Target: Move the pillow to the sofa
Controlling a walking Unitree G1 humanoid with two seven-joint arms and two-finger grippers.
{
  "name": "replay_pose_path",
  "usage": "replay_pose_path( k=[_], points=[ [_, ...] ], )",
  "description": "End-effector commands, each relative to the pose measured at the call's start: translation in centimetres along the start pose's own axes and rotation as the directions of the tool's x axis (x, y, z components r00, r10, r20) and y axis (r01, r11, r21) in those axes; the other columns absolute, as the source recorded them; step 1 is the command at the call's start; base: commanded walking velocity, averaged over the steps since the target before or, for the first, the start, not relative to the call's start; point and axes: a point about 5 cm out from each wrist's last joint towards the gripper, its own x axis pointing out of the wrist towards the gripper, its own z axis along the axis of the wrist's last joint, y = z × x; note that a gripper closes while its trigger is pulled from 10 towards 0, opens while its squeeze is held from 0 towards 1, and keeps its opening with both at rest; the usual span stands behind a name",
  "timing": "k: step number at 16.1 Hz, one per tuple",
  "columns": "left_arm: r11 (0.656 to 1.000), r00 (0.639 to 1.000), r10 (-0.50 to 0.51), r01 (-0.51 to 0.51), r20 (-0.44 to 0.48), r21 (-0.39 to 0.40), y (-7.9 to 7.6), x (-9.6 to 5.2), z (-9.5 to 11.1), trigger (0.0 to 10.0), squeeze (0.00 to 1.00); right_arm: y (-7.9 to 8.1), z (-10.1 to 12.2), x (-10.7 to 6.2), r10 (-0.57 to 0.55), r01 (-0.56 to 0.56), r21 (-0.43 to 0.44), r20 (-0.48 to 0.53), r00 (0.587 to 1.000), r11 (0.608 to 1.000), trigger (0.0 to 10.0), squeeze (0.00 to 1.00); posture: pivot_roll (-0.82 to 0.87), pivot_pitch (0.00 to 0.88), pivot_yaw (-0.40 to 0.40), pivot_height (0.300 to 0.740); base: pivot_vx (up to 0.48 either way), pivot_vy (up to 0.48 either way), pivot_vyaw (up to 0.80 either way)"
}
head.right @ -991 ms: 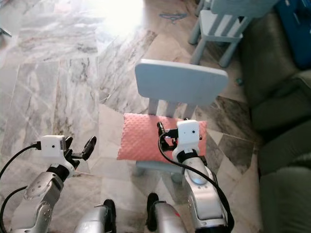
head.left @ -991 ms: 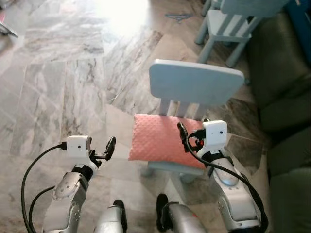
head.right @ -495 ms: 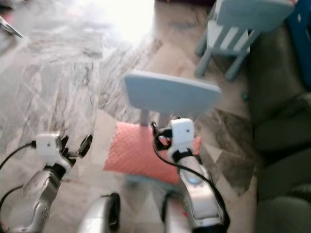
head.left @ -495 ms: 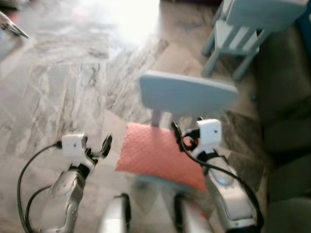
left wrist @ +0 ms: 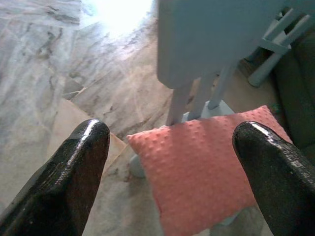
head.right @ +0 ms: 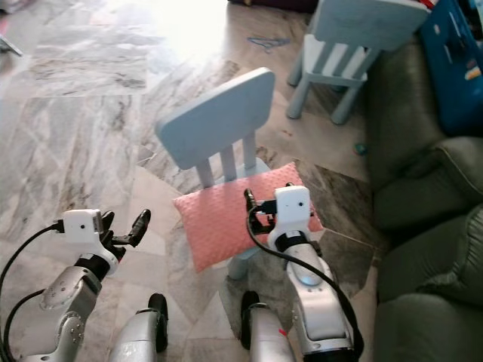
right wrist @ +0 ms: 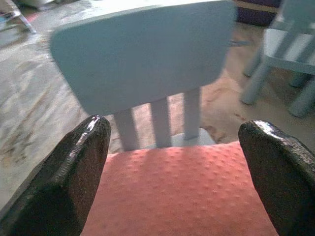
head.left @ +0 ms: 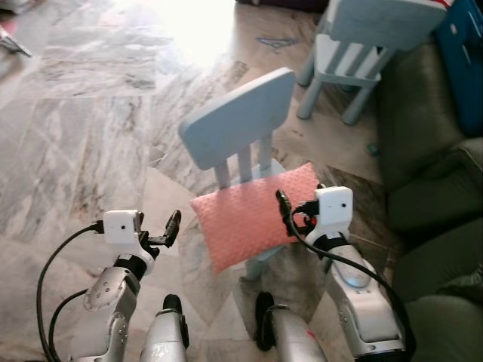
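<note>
Blown-out glare on far floor (head.left: 192,26)

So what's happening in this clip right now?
The robot stands at a small light blue chair with a pink pillow lying on its seat. Nothing is held yet. The right gripper is open and raised over the pillow's right end, with the pillow seen between its fingers in the right wrist view. The left gripper is open too, held to the left of the chair. The dark green sofa sits on the robot's right, so the pillow has not been moved.
</note>
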Motion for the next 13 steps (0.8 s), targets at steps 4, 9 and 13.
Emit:
replay_pose_path(
  k=[4, 9, 13],
  points=[
    [1.0, 1.0, 0.009, -0.009, -0.027, -0.011, 0.14, -0.29, -0.69, 10.0, 0.0, -0.06, -0.46, -0.15, -0.004, 0.004, -0.004, -0.018, 1.0, 1.0, 10.0, 0.0, -0.01, 0.317, -0.049, 0.74, 0.0, 0.0, 0.0],
    [1.0, 0.999, 0.026, -0.027, -0.029, -0.009, 0.15, -0.09, -0.71, 10.0, 0.0, -0.16, -0.48, -0.07, -0.006, 0.006, 0.0, -0.025, 1.0, 1.0, 10.0, 0.0, -0.01, 0.314, -0.05, 0.74, 0.0, 0.0, -0.64],
    [1.0, 0.999, 0.024, -0.025, -0.03, -0.006, 0.08, 0.02, -0.79, 10.0, 0.0, -0.2, -0.39, -0.04, -0.006, 0.006, -0.002, -0.017, 1.0, 1.0, 10.0, 0.0, -0.01, 0.312, -0.052, 0.74, 0.0, 0.0, -0.46]
  ],
)
